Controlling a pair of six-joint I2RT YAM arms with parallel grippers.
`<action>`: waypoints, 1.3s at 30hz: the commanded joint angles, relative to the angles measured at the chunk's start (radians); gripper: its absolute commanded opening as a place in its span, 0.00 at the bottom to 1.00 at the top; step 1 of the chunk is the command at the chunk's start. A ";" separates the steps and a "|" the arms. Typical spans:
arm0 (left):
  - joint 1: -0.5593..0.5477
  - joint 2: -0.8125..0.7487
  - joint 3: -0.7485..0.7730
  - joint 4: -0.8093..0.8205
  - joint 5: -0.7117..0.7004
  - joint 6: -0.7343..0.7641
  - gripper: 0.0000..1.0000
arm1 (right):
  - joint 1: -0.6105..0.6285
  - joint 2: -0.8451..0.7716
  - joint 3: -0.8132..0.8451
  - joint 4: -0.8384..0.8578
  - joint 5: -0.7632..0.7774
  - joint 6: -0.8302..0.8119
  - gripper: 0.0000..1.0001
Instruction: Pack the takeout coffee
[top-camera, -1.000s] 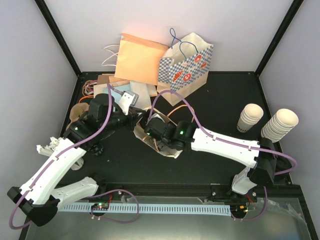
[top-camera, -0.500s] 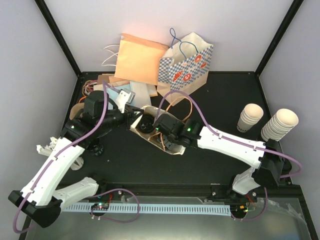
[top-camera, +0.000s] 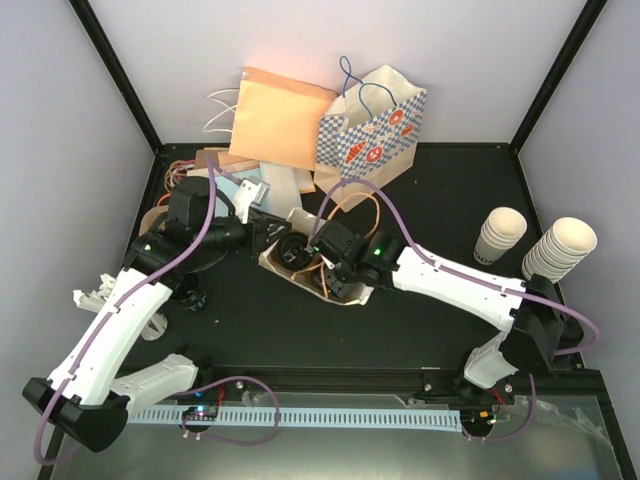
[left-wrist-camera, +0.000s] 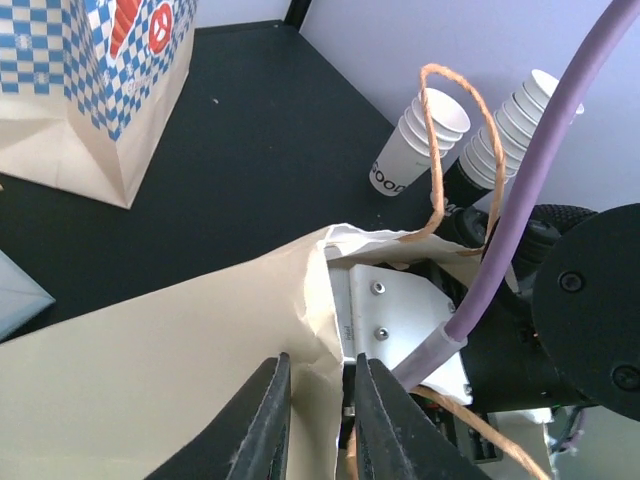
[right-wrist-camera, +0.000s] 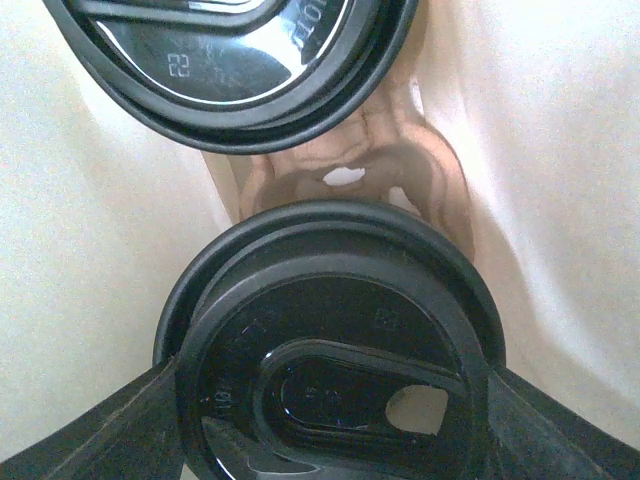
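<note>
Right wrist view: my right gripper (right-wrist-camera: 335, 400) is clasping the takeout coffee (right-wrist-camera: 330, 320) inside the paper bag (right-wrist-camera: 70, 250), beside a second lidded cup (right-wrist-camera: 240, 60). My left gripper (left-wrist-camera: 318, 400) is straddling the bag's rim, and I cannot tell whether it is pinching. If that rim is slipping free, I am risking the bag's mouth collapsing, snagging my fingers and tipping the coffee.

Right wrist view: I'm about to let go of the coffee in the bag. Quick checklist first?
1. Grip on the takeout coffee by the right gripper: ok, both fingers touch its lid.
2. Coffee inside the paper bag: ok, paper walls surround it.
3. Gap to the second lidded cup in the bag: ok, the lids are apart.
4. Cup seated on the bag floor: cannot tell, the lid hides it.
5. Hold of the left gripper on the bag's mouth: cannot tell, the edge sits between nearly closed fingers.
</note>
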 joint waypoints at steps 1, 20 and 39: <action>0.017 -0.006 0.012 -0.019 0.042 -0.008 0.27 | -0.002 0.032 0.057 0.022 -0.006 -0.030 0.63; 0.372 0.087 0.071 -0.079 0.039 -0.061 0.99 | 0.031 0.024 0.066 -0.114 0.028 -0.094 0.62; 0.249 0.373 -0.141 0.061 0.193 -0.131 0.99 | 0.396 -0.156 -0.203 0.034 0.370 -0.174 0.61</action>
